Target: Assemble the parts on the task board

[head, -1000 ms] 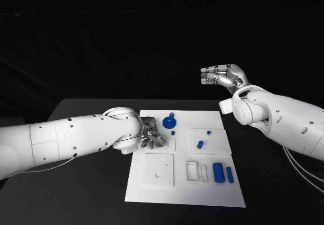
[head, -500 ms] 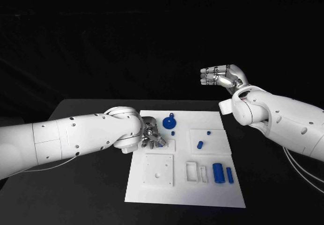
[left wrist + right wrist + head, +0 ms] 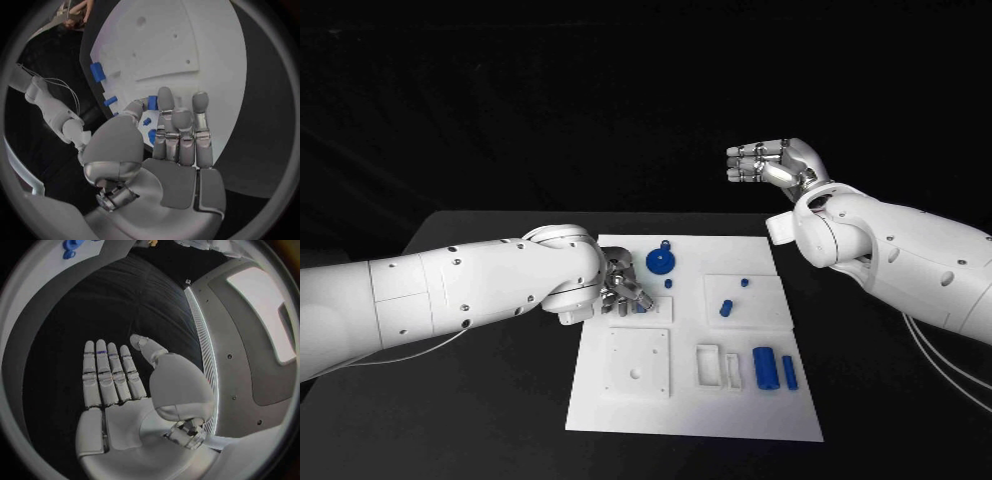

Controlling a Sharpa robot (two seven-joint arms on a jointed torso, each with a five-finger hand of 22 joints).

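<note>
The white task board (image 3: 689, 410) lies in the middle of the black table. My left hand (image 3: 620, 290) hovers low over its upper-left area, by a small raised square. In the left wrist view my left hand (image 3: 178, 145) has its fingers curled, and the thumb and one finger pinch a small blue part (image 3: 152, 102). A round blue part (image 3: 661, 263) and a short blue peg (image 3: 669, 284) lie just beside that hand. My right hand (image 3: 776, 160) is raised high beyond the board's far right corner. Its palm (image 3: 119, 380) holds nothing.
A thick blue cylinder (image 3: 766, 367) and a slim one (image 3: 790, 372) sit at the board's right front, next to white blocks (image 3: 710, 365). Two more blue pegs (image 3: 727, 308) (image 3: 744, 283) lie on the right raised square. A raised plate with holes (image 3: 640, 362) is at the left front.
My left forearm has crept slightly toward the board. The left hand stays over the same spot and the right hand has not moved.
</note>
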